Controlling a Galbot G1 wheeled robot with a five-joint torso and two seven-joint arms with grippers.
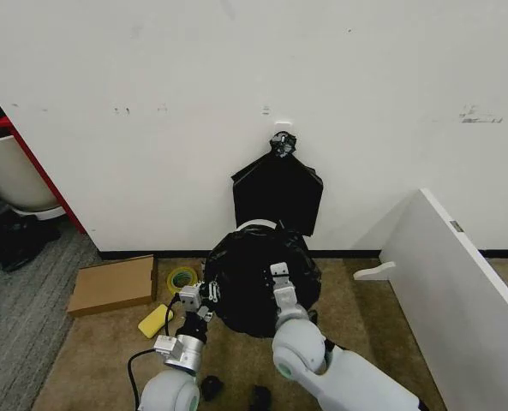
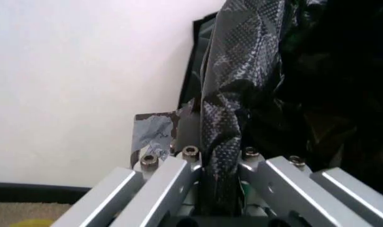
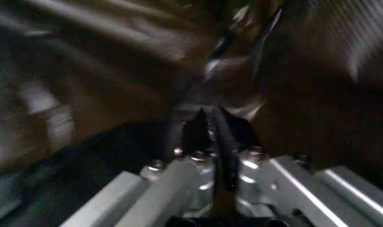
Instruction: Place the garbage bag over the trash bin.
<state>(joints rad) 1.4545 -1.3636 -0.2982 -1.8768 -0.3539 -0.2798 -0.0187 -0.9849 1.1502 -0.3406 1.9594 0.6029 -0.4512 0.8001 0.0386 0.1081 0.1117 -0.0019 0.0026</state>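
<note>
Garbage bag (image 1: 258,287) pinched between jaws of left gripper (image 2: 219,163).

left gripper (image 1: 207,295): jaws pinched closed | right gripper (image 1: 278,272): jaws pinched closed

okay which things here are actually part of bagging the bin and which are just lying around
Part of the job:
garbage bag, draped over the bin
trash bin, white rim showing at the back
left gripper, jaws shut on a fold of the bag
right gripper, jaws shut and empty, inside the bag

Lying about:
cardboard box
tape roll
yellow object
folded black bag hung on the wall
white board
</note>
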